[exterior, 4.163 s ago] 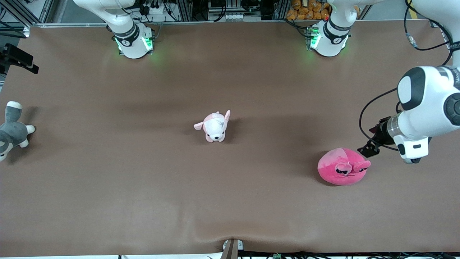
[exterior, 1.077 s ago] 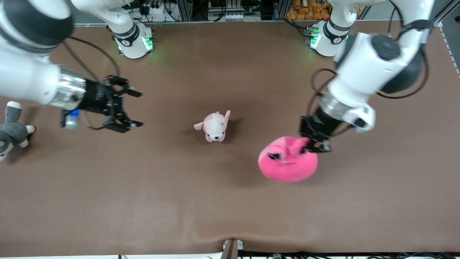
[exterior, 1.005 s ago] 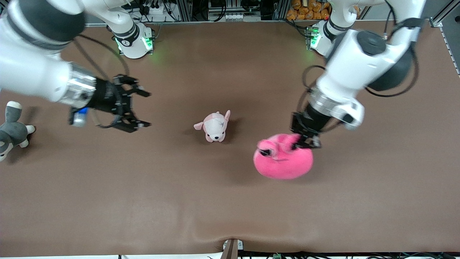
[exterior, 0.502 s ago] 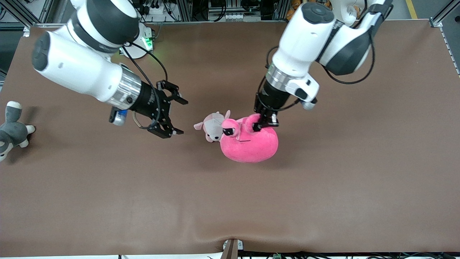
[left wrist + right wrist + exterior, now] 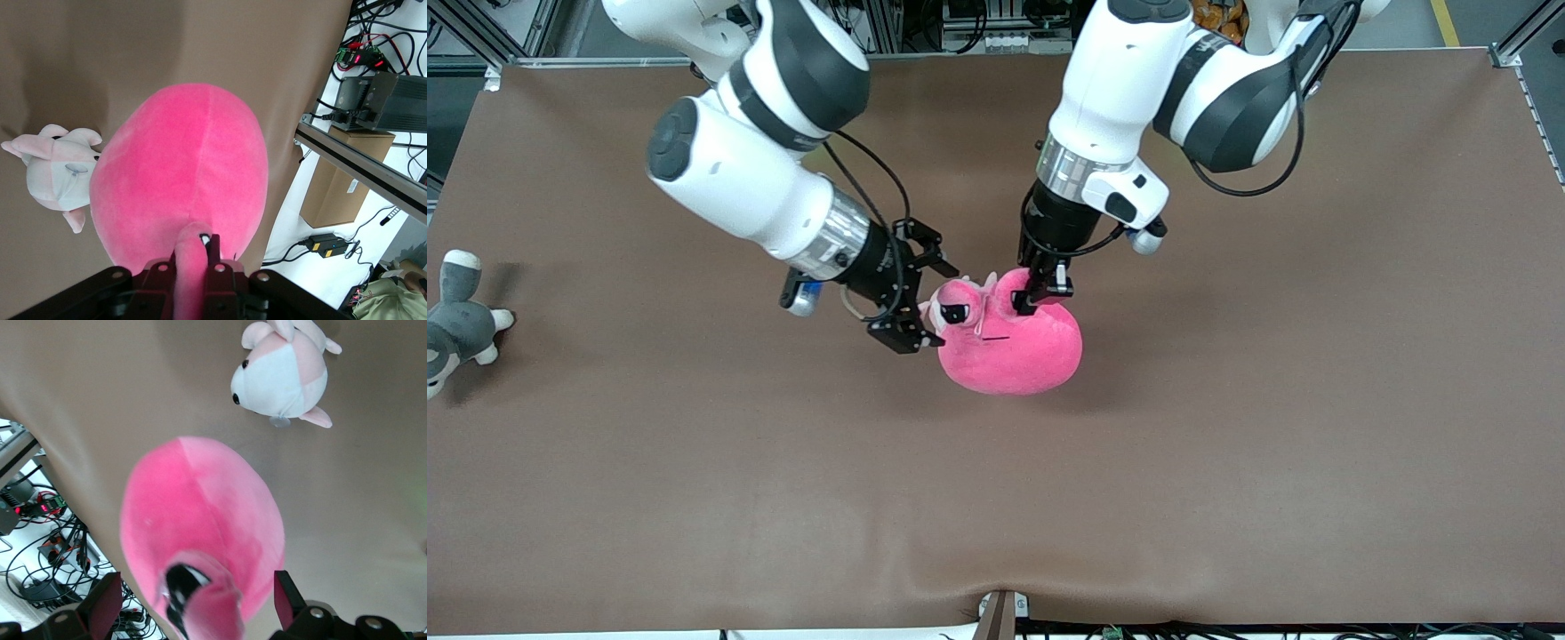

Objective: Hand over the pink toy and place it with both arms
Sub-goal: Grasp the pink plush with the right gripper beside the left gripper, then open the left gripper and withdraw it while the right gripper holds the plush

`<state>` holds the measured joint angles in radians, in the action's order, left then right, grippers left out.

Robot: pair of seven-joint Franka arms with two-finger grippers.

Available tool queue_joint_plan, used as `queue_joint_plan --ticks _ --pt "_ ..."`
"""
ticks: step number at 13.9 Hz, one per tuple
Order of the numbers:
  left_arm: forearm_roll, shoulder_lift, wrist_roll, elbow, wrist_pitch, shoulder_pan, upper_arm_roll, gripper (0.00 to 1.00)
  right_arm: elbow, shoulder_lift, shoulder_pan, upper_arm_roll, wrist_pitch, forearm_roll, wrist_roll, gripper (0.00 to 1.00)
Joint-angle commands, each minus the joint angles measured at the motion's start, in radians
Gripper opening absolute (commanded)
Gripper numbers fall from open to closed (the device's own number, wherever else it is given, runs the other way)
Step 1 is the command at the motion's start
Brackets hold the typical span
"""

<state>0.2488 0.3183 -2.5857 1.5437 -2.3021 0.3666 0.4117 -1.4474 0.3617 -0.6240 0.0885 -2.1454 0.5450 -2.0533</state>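
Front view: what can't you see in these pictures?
- Puppy plush: mostly hidden in the front view under the held pink toy; only its ears peek out.
- Grey plush: cut off by the front view's edge.
- Right gripper, open beside the toy: whether it touches is unclear.
- Left gripper grips one of the pink toy's bulging eyes.

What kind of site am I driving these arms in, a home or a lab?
Most likely a robotics lab bench: a brown-covered table with aluminium framing at its edge, loose cables and power supplies on the floor, and only plush toys as props, like the pink toy.
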Motion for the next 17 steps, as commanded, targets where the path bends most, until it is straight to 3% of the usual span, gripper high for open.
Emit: queue_joint_plan --ticks 1,3,4,5,6,13,14,15,16,17 --pt "0.038 0.025 -0.033 -0.04 0.012 0.023 -0.01 0.0 0.018 0.002 -0.039 0.014 -0.016 -0.025 -0.048 0.75" --pt "0.038 0.028 -0.033 -0.04 0.012 0.023 -0.01 0.0 0.016 0.002 -0.04 0.011 -0.034 -0.097 -0.048 0.24" --pt "0.038 0.028 -0.033 -0.04 0.012 0.023 -0.01 0.0 0.016 0.002 -0.04 0.01 -0.034 -0.127 -0.047 0.11" --pt "0.04 0.028 -0.033 -0.04 0.012 0.023 -0.01 0.0 0.015 0.002 -0.04 0.01 -0.033 -0.137 -0.047 0.09" --pt "0.04 0.028 -0.033 -0.04 0.012 0.023 -0.01 0.0 0.015 0.002 -0.036 0.011 -0.031 -0.137 -0.05 0.0" --pt "0.04 0.03 -0.033 -0.039 0.012 0.022 -0.011 0.0 0.019 -0.001 -0.014 0.014 -0.024 -0.125 -0.08 0.0" --pt "0.04 0.03 -0.033 -0.039 0.012 0.022 -0.011 0.18 0.021 -0.001 -0.011 0.014 -0.024 -0.125 -0.08 0.0" --pt "0.04 0.03 -0.033 -0.039 0.012 0.02 -0.013 0.74 0.021 -0.001 -0.01 0.014 -0.022 -0.125 -0.08 0.0" --pt "0.041 0.03 -0.031 -0.039 0.012 0.022 -0.014 1.0 0.021 -0.003 -0.003 0.014 -0.021 -0.123 -0.08 0.0" --pt "0.049 0.03 -0.024 -0.037 0.012 0.017 -0.014 1.0 0.024 -0.003 0.01 0.014 -0.01 -0.122 -0.079 0.0"
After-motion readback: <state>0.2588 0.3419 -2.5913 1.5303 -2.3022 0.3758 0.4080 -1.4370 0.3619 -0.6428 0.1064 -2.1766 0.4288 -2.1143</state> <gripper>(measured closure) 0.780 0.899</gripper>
